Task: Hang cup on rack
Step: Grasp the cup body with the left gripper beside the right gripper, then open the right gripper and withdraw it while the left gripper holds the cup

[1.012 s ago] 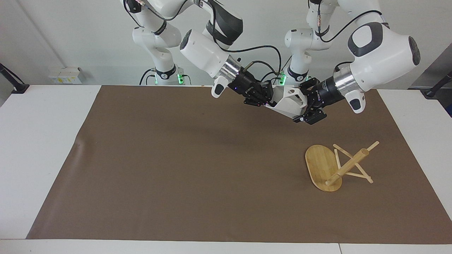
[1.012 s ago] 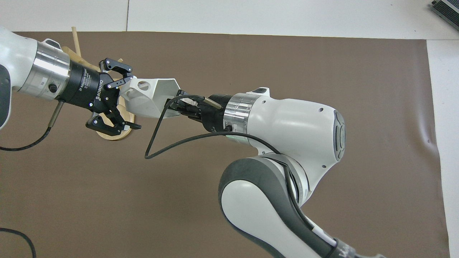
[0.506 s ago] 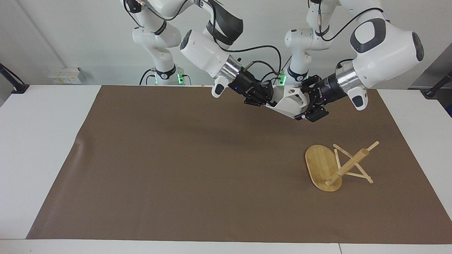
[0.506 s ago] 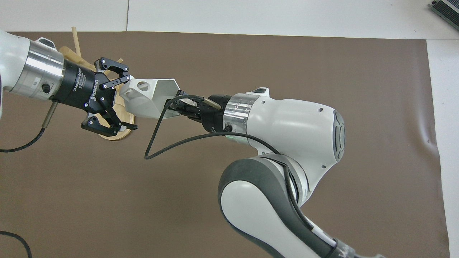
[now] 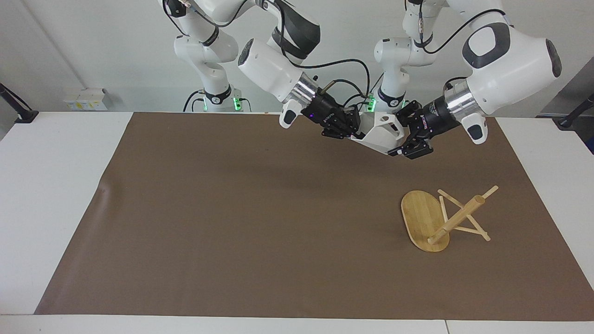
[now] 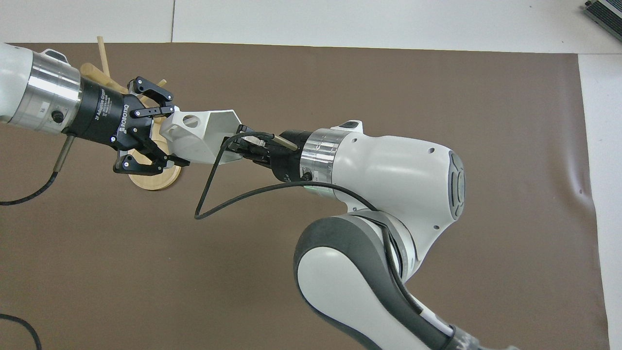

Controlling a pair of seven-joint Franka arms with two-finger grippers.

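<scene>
Clamping the cup (image 5: 381, 135) aloft, the right arm's jaws grip it above the brown mat (image 5: 232, 222), rack (image 5: 434, 221) apart.

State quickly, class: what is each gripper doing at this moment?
Left gripper: closing on the white faceted cup, at its handle end.
Right gripper: shut on the same cup's rim end; cup held in the air.
</scene>
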